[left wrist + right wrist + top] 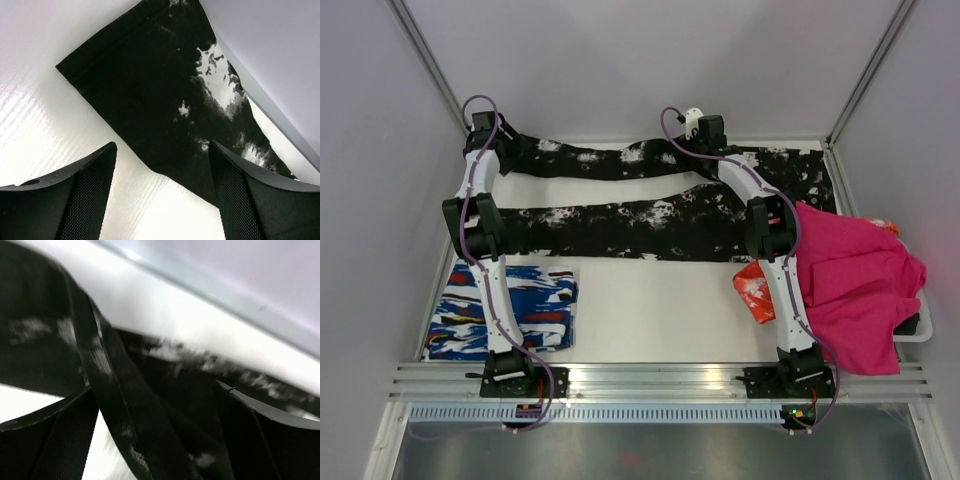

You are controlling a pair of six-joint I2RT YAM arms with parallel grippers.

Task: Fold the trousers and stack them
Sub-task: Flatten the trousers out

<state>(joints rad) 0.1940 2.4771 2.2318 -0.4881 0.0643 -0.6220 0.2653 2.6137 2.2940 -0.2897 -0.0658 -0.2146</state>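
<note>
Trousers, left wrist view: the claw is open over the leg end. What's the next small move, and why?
Probably lower the left claw onto the edge of the trousers and close. Its jaws stand open, gripping nothing, and the cloth lies flat just ahead. The right claw is open too, with cloth between its fingers.

Bright even overhead light; glare on table point(30, 125) in left wrist view; right wrist view motion-blurred, trousers point(150, 390) smeared.

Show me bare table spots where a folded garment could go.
Widest bare white tabletop: near centre, bordered by the black white-splattered trousers behind, the folded blue-white-red streaked garment left, the orange-and-white item right. A thin strip lies between the trouser legs. The right side is crowded by magenta cloth.
</note>
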